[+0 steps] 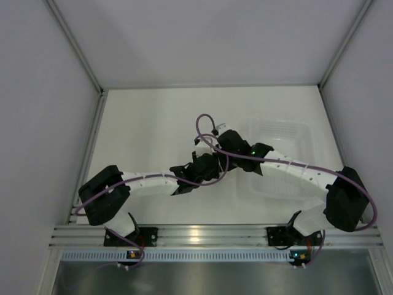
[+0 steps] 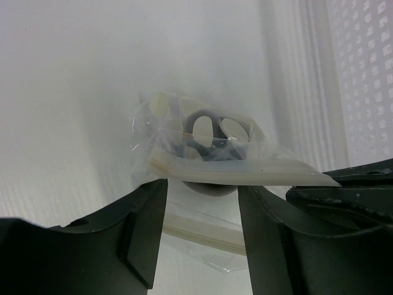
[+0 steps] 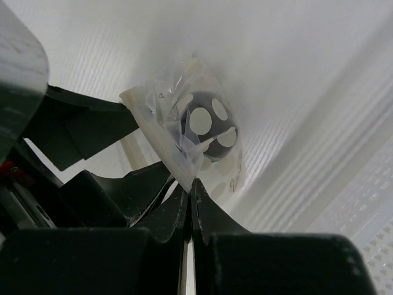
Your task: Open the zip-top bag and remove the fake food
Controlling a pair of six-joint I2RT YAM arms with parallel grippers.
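Ball [image 3: 212, 127], dark with pale round spots on it, sits inside the bag [image 3: 159, 117], behind crinkled clear plastic. The bag's white zip strip runs below the ball in the left wrist view. The right gripper [image 3: 191, 183] is pinched tight on the bag's edge by that strip, its fingers pressed together. The left gripper [image 2: 202, 187] is about half open. Its two fingers stand on either side of the bag's lower part without clamping it. From above, both grippers meet around the middle of the surface [image 1: 153, 123], just left of the tub [image 1: 279, 132], and they hide the bag there. The bag seems to be held clear of the surface, though no view shows that plainly.
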